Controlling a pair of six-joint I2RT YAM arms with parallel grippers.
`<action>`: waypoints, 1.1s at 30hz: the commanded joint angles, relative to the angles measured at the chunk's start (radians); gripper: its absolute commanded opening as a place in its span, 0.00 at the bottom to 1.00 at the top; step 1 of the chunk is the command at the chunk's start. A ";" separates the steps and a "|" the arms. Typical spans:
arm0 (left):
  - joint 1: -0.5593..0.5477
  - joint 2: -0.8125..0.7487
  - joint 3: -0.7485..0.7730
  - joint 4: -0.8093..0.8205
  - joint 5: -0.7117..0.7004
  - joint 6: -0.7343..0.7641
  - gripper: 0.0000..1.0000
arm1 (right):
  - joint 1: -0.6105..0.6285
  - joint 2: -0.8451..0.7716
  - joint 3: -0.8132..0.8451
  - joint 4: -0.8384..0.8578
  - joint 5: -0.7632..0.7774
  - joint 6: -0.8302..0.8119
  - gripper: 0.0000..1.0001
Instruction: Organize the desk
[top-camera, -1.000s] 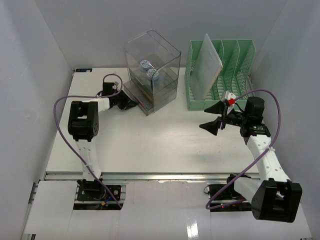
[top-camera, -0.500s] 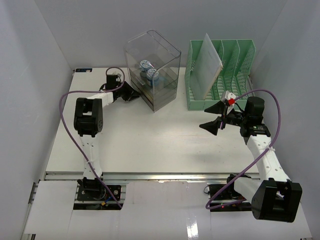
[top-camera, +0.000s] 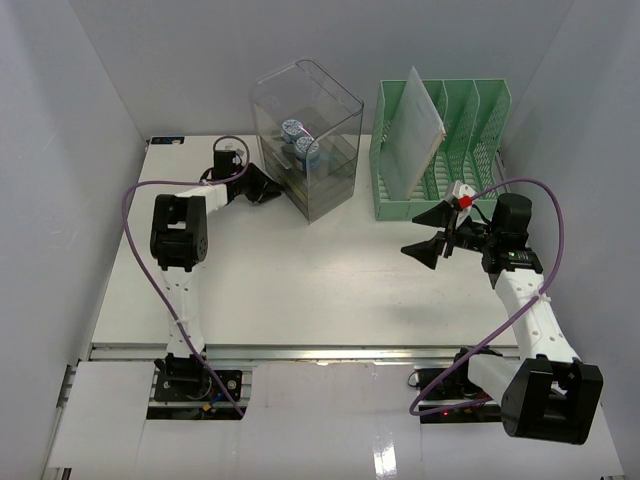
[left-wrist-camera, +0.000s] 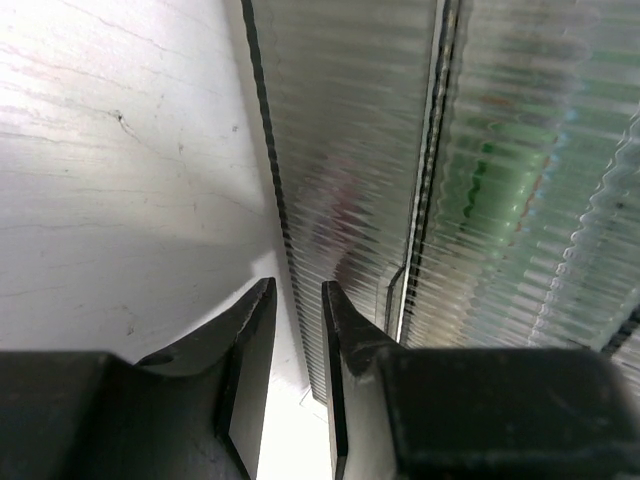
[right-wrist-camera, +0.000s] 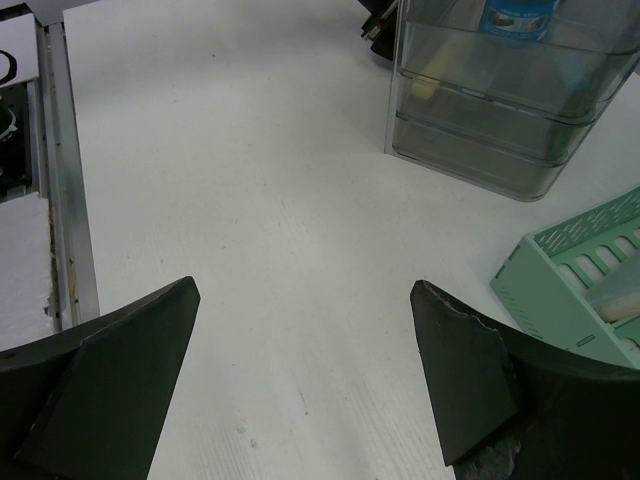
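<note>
The white desk (top-camera: 300, 280) has an aluminium rail (top-camera: 330, 352) along its front edge. My left gripper (top-camera: 272, 186) is low at the back, against the left side of a clear plastic drawer box (top-camera: 307, 140). In the left wrist view its jaws (left-wrist-camera: 298, 290) stand a narrow gap apart with nothing between them, close to the box's ribbed wall (left-wrist-camera: 360, 150). My right gripper (top-camera: 415, 233) hovers wide open and empty in front of a green file organizer (top-camera: 440, 150). In the right wrist view it (right-wrist-camera: 303, 288) is over bare desk (right-wrist-camera: 250, 200).
The clear box holds blue-capped items (top-camera: 300, 138). A white booklet (top-camera: 412, 125) leans in the organizer's left slot. The box (right-wrist-camera: 500, 110), organizer corner (right-wrist-camera: 560, 290) and rail (right-wrist-camera: 65, 180) show in the right wrist view. Pale grey walls surround the desk.
</note>
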 joint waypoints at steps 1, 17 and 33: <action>0.015 -0.145 -0.094 0.027 -0.051 0.038 0.36 | -0.011 0.010 0.010 0.002 -0.004 -0.012 0.93; 0.256 -1.096 -0.791 0.062 0.028 0.417 0.98 | -0.043 -0.012 0.059 -0.187 0.250 -0.145 0.92; 0.256 -1.786 -1.041 -0.187 0.151 0.607 0.98 | -0.045 -0.286 0.018 -0.343 0.600 0.063 0.90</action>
